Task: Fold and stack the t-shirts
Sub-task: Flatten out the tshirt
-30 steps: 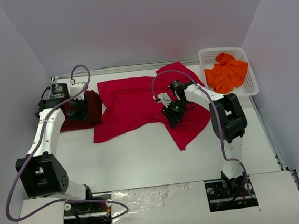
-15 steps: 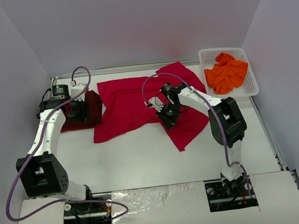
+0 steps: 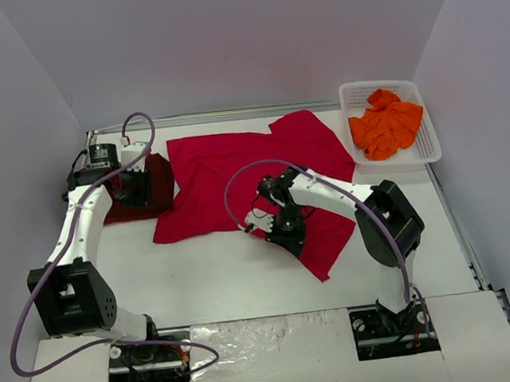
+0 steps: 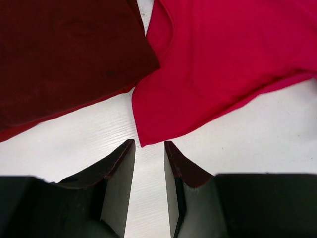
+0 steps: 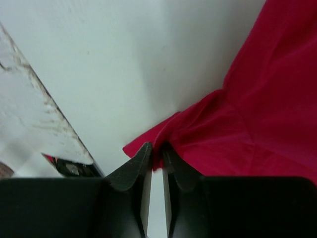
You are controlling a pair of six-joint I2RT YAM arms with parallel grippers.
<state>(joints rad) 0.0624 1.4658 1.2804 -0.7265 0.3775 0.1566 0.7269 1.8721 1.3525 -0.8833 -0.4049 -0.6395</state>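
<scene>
A bright red t-shirt [image 3: 226, 171] lies spread across the middle of the table. My right gripper [image 3: 288, 228] is shut on its near edge; in the right wrist view the fingers pinch a fold of the red cloth [image 5: 257, 109] at the gripper [image 5: 156, 151], raised slightly off the table. A dark maroon t-shirt [image 3: 159, 175] lies folded at the far left. My left gripper [image 3: 136, 192] hovers over it, open and holding nothing [image 4: 148, 144], just short of the maroon cloth [image 4: 64, 54] and a red corner [image 4: 223, 59]. An orange t-shirt [image 3: 386, 124] lies crumpled in the basket.
The white lattice basket [image 3: 426, 134] stands at the back right corner. Grey walls close in the table on three sides. The right arm's cable loops above the red cloth. The arm bases sit at the near edge.
My right gripper has shut on the red shirt's edge and moved toward the near left, dragging that part of the cloth with it. The left arm has stayed put.
</scene>
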